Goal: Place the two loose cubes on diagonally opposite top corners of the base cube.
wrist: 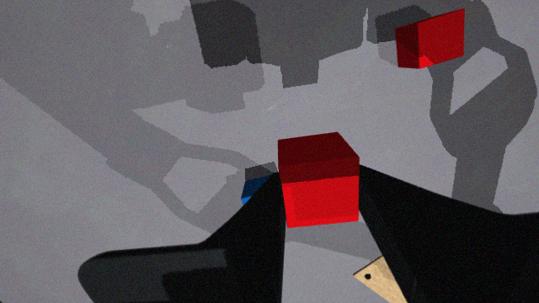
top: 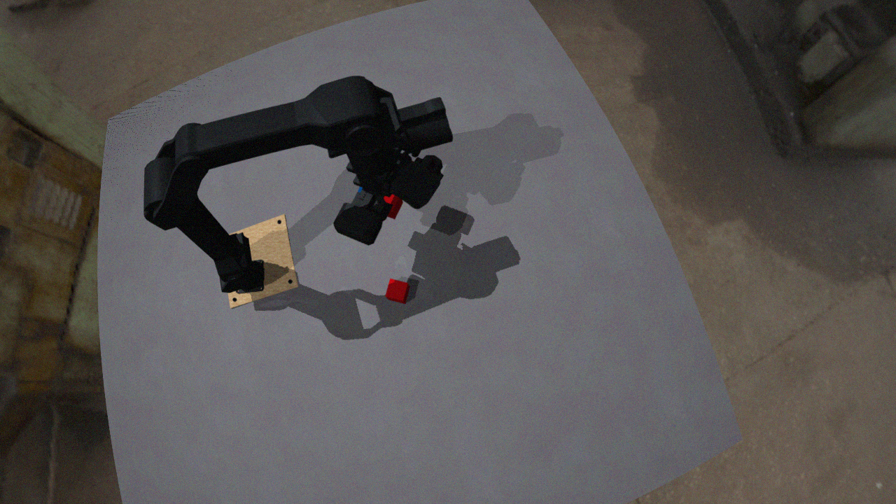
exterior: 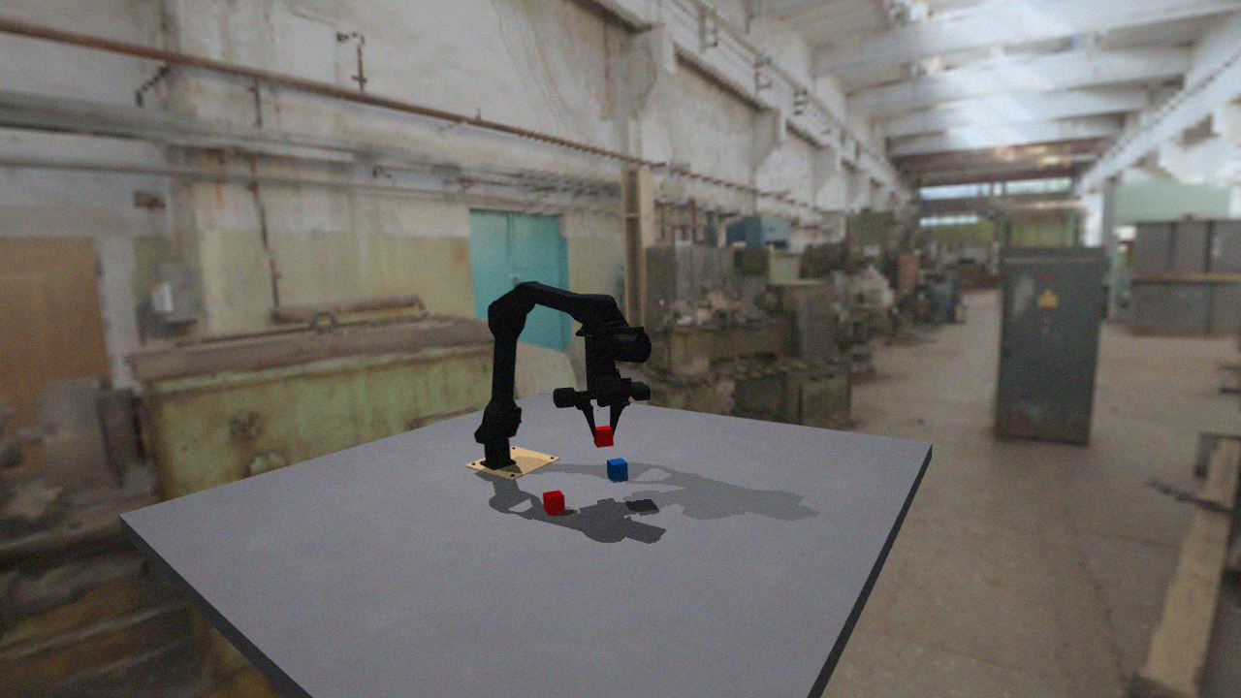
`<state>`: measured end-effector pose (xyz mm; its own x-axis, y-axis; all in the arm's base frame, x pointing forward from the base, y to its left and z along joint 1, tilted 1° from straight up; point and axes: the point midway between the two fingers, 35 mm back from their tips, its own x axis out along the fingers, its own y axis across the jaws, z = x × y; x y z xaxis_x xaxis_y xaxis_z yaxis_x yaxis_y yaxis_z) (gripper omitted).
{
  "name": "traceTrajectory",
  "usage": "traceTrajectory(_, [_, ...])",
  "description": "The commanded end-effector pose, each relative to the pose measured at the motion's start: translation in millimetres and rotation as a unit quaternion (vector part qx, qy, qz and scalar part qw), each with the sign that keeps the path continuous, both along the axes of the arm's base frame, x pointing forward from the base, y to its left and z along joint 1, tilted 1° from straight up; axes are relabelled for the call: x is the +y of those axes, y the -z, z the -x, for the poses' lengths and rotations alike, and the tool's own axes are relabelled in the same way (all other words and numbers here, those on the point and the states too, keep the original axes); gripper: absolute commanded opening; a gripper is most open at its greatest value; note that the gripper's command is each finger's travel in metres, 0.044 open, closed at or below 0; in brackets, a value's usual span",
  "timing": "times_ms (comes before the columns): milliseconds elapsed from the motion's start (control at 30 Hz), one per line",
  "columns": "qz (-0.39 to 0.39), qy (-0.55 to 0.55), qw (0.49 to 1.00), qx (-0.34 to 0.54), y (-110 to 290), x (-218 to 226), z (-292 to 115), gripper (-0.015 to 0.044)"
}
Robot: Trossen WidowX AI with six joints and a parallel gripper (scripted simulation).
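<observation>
From the wrist view I have the pincer [wrist: 321, 185] clenched on one red cube [wrist: 318, 178], carried level and well above the desk [exterior: 521, 589], so by my judgement only the first pick is done and both placements, the small gap and the withdrawal remain. Just beyond and below it sits the blue base cube [exterior: 617, 469], its top bare, mostly hidden behind a finger in the wrist view. Farthest from the wrist camera, the second red cube [wrist: 430, 39], same plain sharp-edged block, rests untouched on the desk, well apart from the base.
</observation>
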<state>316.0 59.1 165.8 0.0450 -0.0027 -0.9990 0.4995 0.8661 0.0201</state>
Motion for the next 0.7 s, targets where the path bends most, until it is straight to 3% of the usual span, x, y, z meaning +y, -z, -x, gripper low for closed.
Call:
traceTrajectory(0, [0.001, -0.056, 0.998, 0.001, 5, 12, 2, 0.0105])
traceTrajectory(667, [0.012, -0.342, 0.940, 0.001, 32, 70, 20, 0.0105])
